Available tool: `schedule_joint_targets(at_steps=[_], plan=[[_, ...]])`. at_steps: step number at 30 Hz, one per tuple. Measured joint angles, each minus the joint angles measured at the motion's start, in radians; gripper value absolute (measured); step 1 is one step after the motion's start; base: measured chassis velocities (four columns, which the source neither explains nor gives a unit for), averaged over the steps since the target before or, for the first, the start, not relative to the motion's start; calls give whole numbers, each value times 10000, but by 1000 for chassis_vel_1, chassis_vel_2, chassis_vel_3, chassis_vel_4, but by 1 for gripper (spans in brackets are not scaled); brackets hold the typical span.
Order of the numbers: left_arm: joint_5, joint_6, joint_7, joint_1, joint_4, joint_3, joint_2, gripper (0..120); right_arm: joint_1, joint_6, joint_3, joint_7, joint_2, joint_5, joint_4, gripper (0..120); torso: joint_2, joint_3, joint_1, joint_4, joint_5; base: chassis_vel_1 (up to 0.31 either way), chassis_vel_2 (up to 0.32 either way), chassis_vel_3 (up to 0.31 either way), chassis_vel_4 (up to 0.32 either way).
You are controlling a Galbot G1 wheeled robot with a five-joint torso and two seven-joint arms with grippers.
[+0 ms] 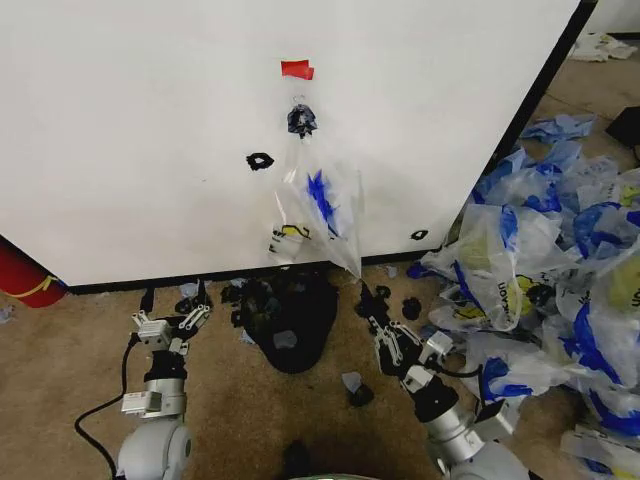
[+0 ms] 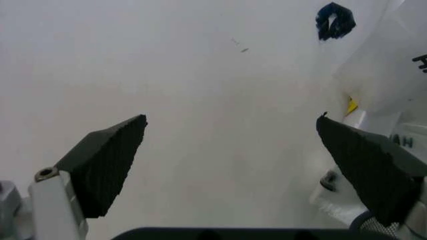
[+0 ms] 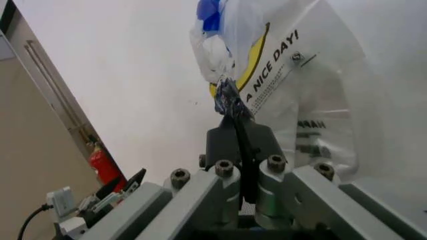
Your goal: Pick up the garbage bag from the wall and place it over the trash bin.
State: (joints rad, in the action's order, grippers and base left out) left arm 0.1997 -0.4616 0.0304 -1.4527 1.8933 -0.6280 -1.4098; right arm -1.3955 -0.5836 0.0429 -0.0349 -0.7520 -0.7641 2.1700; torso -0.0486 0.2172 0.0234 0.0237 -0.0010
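Two tools were seen low over the carpeted floor (image 1: 90,340), in front of the wall (image 1: 130,130). The left tool (image 1: 172,322) was held with its pads (image 2: 107,165) spread wide apart and nothing between them, the bare white panel lying straight ahead of it. The right tool (image 1: 385,335) was closed, its fingers (image 3: 240,137) pressed together, and the twisted lower corner of the garbage bag (image 1: 315,215) was pinched between their tips. The garbage bag was hung from a metal hook (image 1: 299,101) just beneath a red tape strip (image 1: 297,69), above and ahead of the right tool and off to the right of the left tool, with its lower corner reaching down to the fingertips of the right tool. The trash bin (image 1: 292,325) was found on the floor between the two tools, directly under the bag. A heap of similar blue-and-white bags (image 1: 560,270) was piled to the right of the right tool.
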Motion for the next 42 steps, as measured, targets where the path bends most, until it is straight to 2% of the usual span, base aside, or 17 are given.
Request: schedule_joint_targets(at_steps=[31, 42], plan=[[-41, -139, 9, 28, -216, 175, -59, 100, -1436, -617, -638, 353, -409, 620, -291, 0, 0, 1, 0, 0, 0, 0, 0, 0, 0], [-101, -153, 12, 65, -292, 212, -171, 100, -1379, -684, -615, 380, -356, 641, -452, 0, 0, 1, 0, 0, 0, 0, 0, 0, 0]])
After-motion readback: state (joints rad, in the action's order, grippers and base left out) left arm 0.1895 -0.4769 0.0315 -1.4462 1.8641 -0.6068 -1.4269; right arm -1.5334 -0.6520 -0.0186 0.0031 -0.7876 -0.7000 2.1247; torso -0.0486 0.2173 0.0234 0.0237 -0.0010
